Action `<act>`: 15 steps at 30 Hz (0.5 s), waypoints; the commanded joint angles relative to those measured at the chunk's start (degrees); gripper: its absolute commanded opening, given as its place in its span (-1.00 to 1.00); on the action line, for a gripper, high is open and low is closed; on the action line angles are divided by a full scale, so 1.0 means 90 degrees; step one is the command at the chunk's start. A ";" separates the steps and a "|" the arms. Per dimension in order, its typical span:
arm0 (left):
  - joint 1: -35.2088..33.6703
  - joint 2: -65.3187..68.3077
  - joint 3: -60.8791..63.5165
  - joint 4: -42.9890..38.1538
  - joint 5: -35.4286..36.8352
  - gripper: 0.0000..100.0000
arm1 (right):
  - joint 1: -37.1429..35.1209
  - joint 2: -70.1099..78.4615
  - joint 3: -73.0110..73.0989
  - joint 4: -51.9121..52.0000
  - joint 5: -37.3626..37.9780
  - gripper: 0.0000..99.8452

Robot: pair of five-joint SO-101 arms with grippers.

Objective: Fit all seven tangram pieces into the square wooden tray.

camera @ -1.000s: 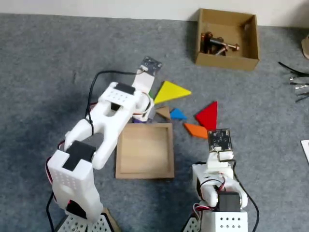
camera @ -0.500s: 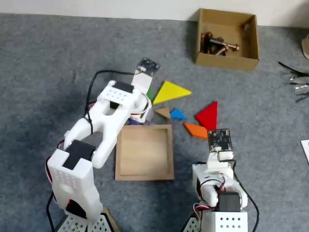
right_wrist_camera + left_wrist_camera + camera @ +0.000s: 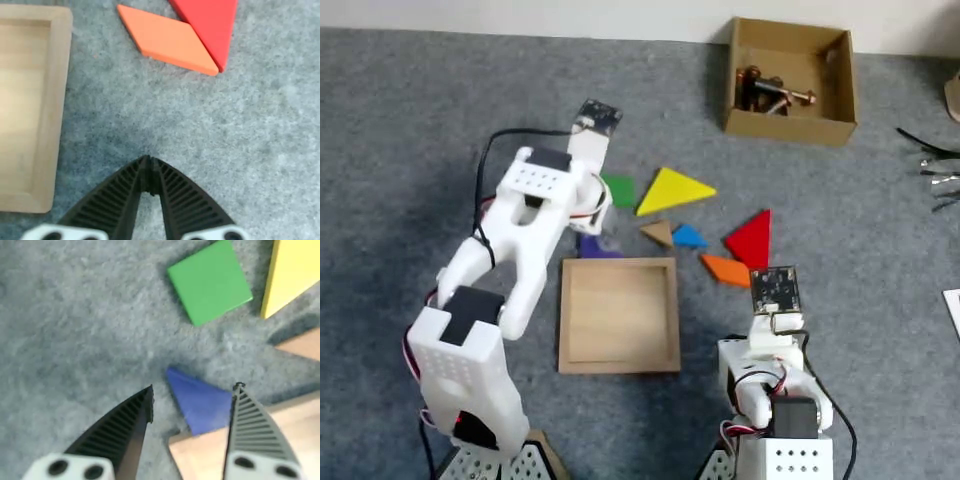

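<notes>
The square wooden tray [image 3: 620, 313] lies empty on the grey carpet. Beyond its far edge lie a green square [image 3: 617, 190], a yellow triangle [image 3: 672, 189], a small brown triangle [image 3: 659, 232], a small blue triangle [image 3: 689, 237], a red triangle [image 3: 752, 238] and an orange parallelogram [image 3: 725, 269]. A blue-violet piece [image 3: 597, 246] rests by the tray's far left corner. My left gripper [image 3: 194, 390] hangs open over that piece [image 3: 200, 400], one finger on each side. My right gripper [image 3: 149, 187] is shut on nothing, over bare carpet short of the orange parallelogram [image 3: 170, 45].
A cardboard box [image 3: 788, 80] with metal parts stands at the back right. Black cables [image 3: 930, 160] lie at the right edge. The left arm [image 3: 535, 200] stretches over the carpet left of the tray. Open carpet spreads to the far left.
The left arm has swung left, uncovering the green square and the blue-violet piece. The right arm has kept still.
</notes>
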 commanded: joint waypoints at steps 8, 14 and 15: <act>0.0327 -0.0093 -0.0630 0.0947 0.1143 -0.52 | -0.0044 -0.0083 0.0777 -0.0044 -0.0029 -0.99; 0.0454 -0.0073 -0.0190 0.0908 0.1709 -0.52 | -0.0044 -0.0083 0.0777 -0.0044 -0.0029 -0.99; 0.0454 -0.0054 -0.0063 0.0723 0.1768 -0.52 | -0.0044 -0.0083 0.0777 -0.0044 -0.0029 -0.99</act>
